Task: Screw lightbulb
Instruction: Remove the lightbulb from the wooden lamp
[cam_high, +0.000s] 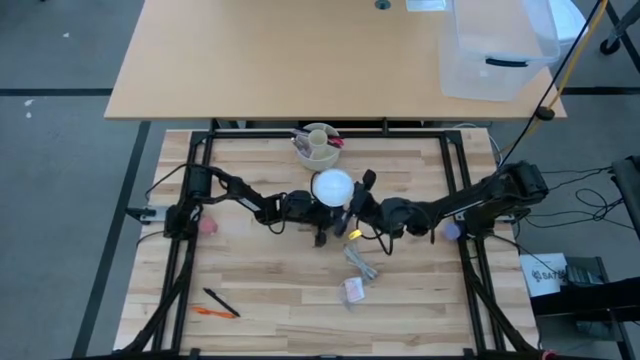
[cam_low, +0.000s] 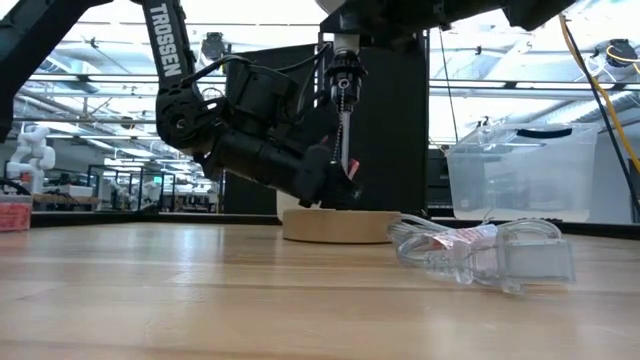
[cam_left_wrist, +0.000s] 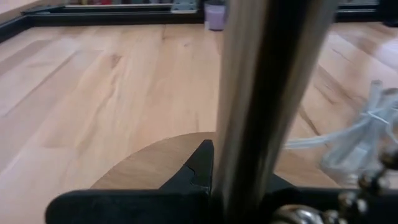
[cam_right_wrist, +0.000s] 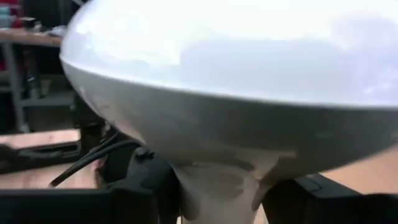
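High view, both arms reaching inward, left gripper (cam_high: 318, 217) closed low beside lightbulb (cam_high: 332, 186), right gripper (cam_high: 352, 208) state unclear.

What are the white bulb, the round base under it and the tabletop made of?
The bulb looks like frosted glass or plastic, which one I cannot tell: a smooth, milky white dome with soft highlights. The round base looks like pale unpainted wood, matte tan. The tabletop seems to be butcher-block wood: light planks with visible grain and seams, and a slight sheen.
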